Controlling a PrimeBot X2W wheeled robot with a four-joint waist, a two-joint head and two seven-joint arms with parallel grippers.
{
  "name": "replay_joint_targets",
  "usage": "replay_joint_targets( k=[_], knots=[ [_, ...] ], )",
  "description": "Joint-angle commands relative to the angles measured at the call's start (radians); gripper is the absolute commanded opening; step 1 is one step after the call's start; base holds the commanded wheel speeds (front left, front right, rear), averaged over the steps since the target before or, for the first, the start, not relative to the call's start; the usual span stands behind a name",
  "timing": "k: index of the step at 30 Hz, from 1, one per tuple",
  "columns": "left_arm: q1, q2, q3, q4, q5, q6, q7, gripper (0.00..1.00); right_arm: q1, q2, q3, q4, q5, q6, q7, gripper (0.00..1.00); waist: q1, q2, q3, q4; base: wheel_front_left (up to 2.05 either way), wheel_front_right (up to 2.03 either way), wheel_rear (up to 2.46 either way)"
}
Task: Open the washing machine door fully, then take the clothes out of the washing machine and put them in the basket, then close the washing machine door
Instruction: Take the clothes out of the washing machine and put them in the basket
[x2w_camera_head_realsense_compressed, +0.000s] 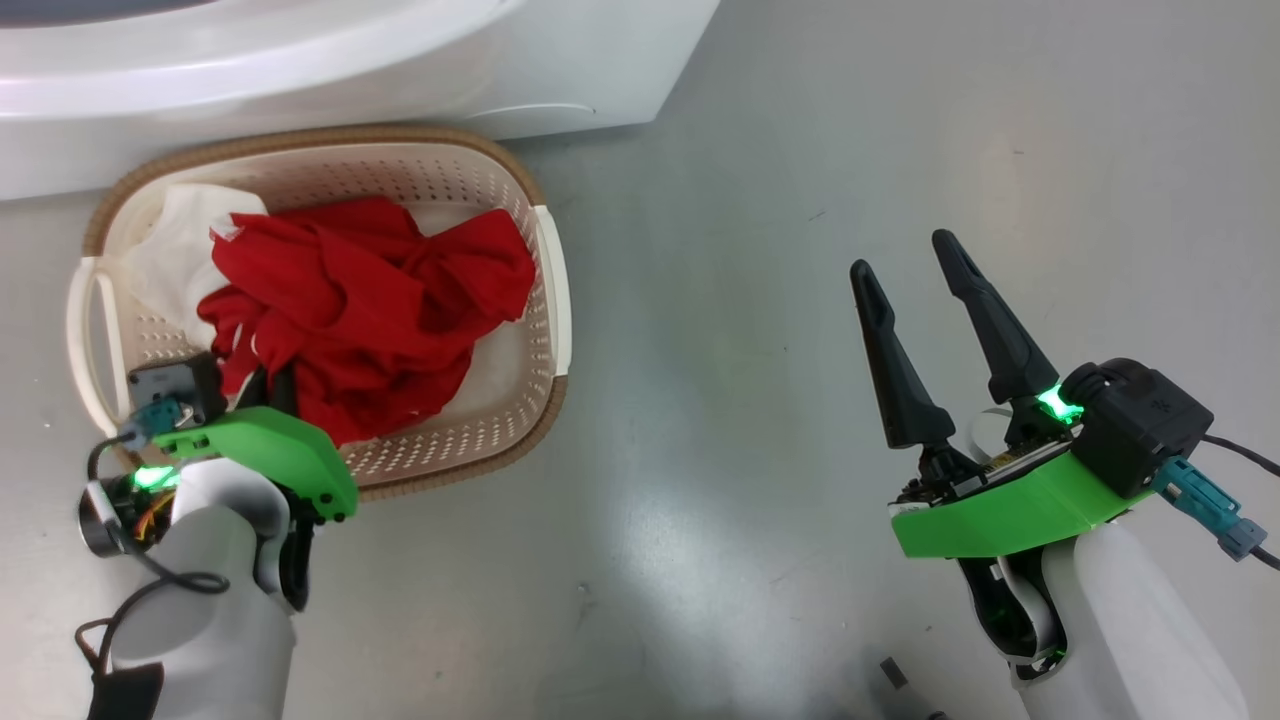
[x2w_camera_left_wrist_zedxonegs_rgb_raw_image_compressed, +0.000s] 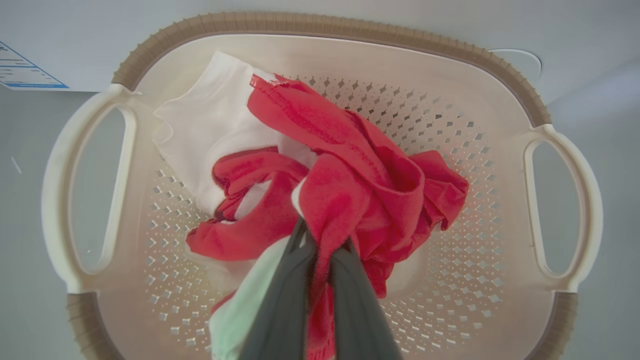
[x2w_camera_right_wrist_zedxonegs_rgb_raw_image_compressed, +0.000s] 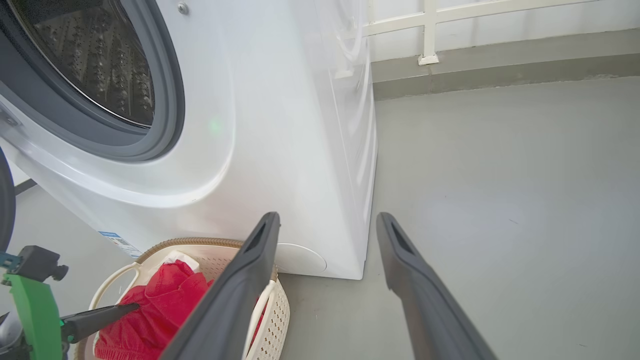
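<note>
The left gripper (x2w_camera_left_wrist_zedxonegs_rgb_raw_image_compressed: 322, 237) reaches down into the basket (x2w_camera_left_wrist_zedxonegs_rgb_raw_image_compressed: 325, 22), its two dark fingers (x2w_camera_left_wrist_zedxonegs_rgb_raw_image_compressed: 280, 310) drawn almost together and clamped on a fold of the clothes (x2w_camera_left_wrist_zedxonegs_rgb_raw_image_compressed: 360, 185). In the left wrist view a strip of red cloth runs down between them, low in the middle of the frame. In the head view this gripper sits at the lower left, its fingertips buried in the red heap.

The clothes (x2w_camera_head_realsense_compressed: 370, 300) lie bunched in the basket (x2w_camera_head_realsense_compressed: 545, 330), red on top and a white piece (x2w_camera_head_realsense_compressed: 170, 250) towards the upper left corner. The basket stands on the grey floor (x2w_camera_head_realsense_compressed: 750, 400) just in front of the washing machine (x2w_camera_head_realsense_compressed: 300, 60), which runs across the top left of the head view.

The right gripper (x2w_camera_head_realsense_compressed: 905, 258) hangs at the lower right of that view, well apart from the basket, fingers spread wide with nothing between them and only floor beneath. Its own camera looks between its fingers (x2w_camera_right_wrist_zedxonegs_rgb_raw_image_compressed: 235, 295) at the washing machine (x2w_camera_right_wrist_zedxonegs_rgb_raw_image_compressed: 280, 125): the steel drum (x2w_camera_right_wrist_zedxonegs_rgb_raw_image_compressed: 100, 55) and grey gasket (x2w_camera_right_wrist_zedxonegs_rgb_raw_image_compressed: 165, 100) show uncovered at the upper left, a small blue label (x2w_camera_right_wrist_zedxonegs_rgb_raw_image_compressed: 117, 240) sits low on the front, and the basket (x2w_camera_right_wrist_zedxonegs_rgb_raw_image_compressed: 277, 310) with the red clothes (x2w_camera_right_wrist_zedxonegs_rgb_raw_image_compressed: 155, 310) lies at the bottom left, partly behind one finger.
</note>
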Motion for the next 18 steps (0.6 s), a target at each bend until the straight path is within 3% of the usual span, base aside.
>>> replay_joint_targets(
  k=[1, 8, 10, 15, 17, 18],
  knots=[
    [-0.003, 0.033, 0.017, 0.016, 0.007, -0.009, -0.010, 0.00, 0.005, 0.002, 0.027, -0.018, 0.006, 0.006, -0.006, 1.00, 0.0000, 0.0000, 0.005, -0.005, 0.00, 0.00, 0.00],
    [-0.075, 0.042, 0.018, 0.166, -0.012, -0.025, -0.002, 0.01, -0.003, 0.002, 0.032, -0.012, 0.010, 0.006, -0.006, 1.00, 0.0000, 0.0000, 0.011, -0.016, 0.00, 0.00, 0.00],
    [-0.086, 0.043, 0.014, 0.187, -0.013, -0.027, 0.000, 0.25, -0.004, 0.002, 0.035, -0.010, 0.011, 0.006, -0.006, 1.00, 0.0000, 0.0000, 0.011, -0.018, 0.00, 0.00, 0.00],
    [-0.101, 0.041, 0.004, 0.214, -0.015, -0.033, -0.001, 0.44, -0.004, 0.002, 0.037, -0.009, 0.014, 0.006, -0.006, 1.00, 0.0000, 0.0000, 0.012, -0.023, 0.00, 0.00, 0.00],
    [-0.103, 0.041, 0.003, 0.217, -0.016, -0.034, -0.001, 0.44, -0.003, 0.002, 0.037, -0.009, 0.014, 0.006, -0.006, 1.00, 0.0000, 0.0000, 0.012, -0.023, 0.00, 0.00, 0.00],
    [-0.105, 0.040, 0.001, 0.220, -0.017, -0.035, -0.001, 0.56, -0.003, 0.002, 0.037, -0.008, 0.014, 0.006, -0.006, 1.00, 0.0000, 0.0000, 0.012, -0.023, 0.00, 0.00, 0.00]
  ],
)
